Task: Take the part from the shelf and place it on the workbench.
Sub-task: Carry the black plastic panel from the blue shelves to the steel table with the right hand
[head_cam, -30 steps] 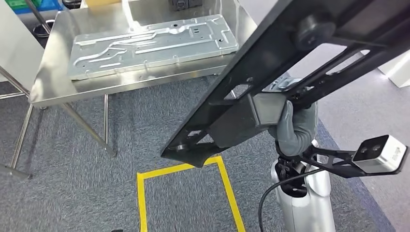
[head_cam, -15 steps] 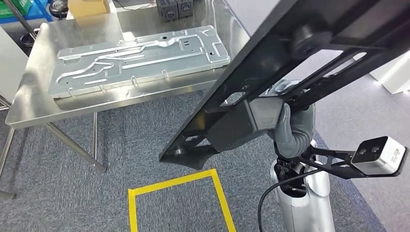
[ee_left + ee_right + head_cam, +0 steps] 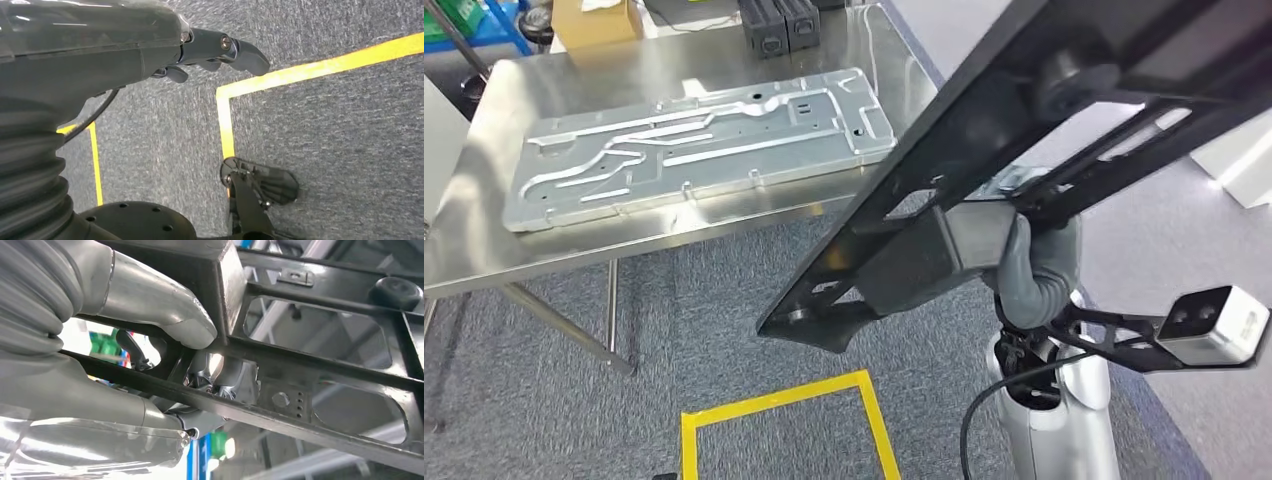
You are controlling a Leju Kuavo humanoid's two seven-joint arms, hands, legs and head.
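One black frame part [image 3: 1024, 110] up high in my head view, right hand [image 3: 1036, 268] clamped on its bar, near the steel workbench [image 3: 484, 250] carrying a metal plate [image 3: 694, 145]. Left wrist: left hand [image 3: 200, 50] holds nothing, fingers loosely curled over carpet. Right wrist: fingers [image 3: 160, 305] wrapped around part.

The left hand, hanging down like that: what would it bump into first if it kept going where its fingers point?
Probably the grey carpet. The left hand holds nothing, and its fingers point toward floor near the yellow tape line. Depth is hard to judge.
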